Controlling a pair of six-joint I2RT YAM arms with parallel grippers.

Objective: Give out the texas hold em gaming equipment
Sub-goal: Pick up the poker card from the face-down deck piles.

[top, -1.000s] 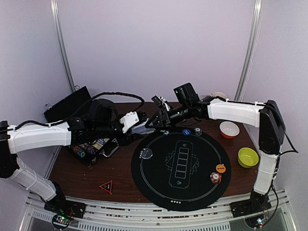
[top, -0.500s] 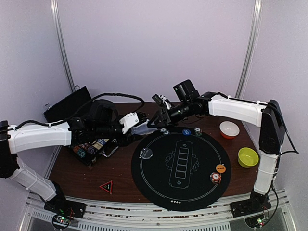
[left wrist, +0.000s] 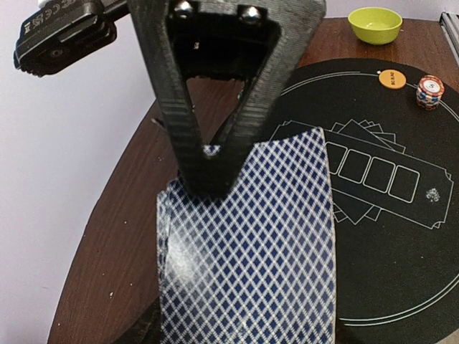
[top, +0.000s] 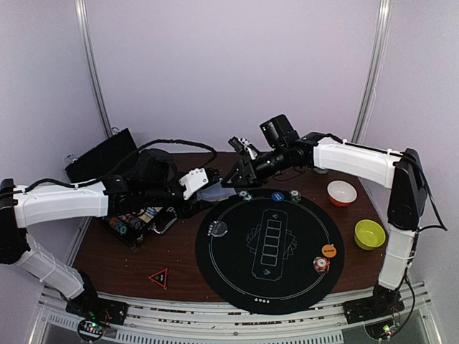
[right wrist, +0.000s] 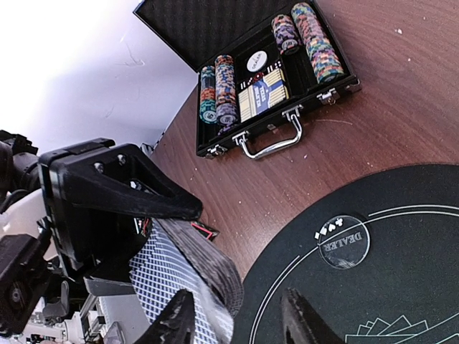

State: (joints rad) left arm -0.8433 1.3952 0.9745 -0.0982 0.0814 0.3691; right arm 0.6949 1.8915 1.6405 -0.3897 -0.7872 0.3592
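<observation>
Left gripper (left wrist: 212,175): clamped on a stack of playing cards (left wrist: 247,258), backs up, blue-and-white diamond lattice, edges slightly splayed, held at the far-left rim of the black mat (left wrist: 401,272). Right gripper (right wrist: 237,326): fingers apart, hovering just beside the cards' far end. Compared with a second ago: lifted slightly and drawn toward the table's far side; cards and left arm unmoved.

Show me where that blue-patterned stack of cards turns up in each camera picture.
Top external: the cards sit left of centre, just off the far-left edge of the black mat.
Left wrist: the cards fill the lower middle; the mat lies right.
Right wrist: the cards are lower left; the mat lower right.
Shared landmark: the black mat.
</observation>
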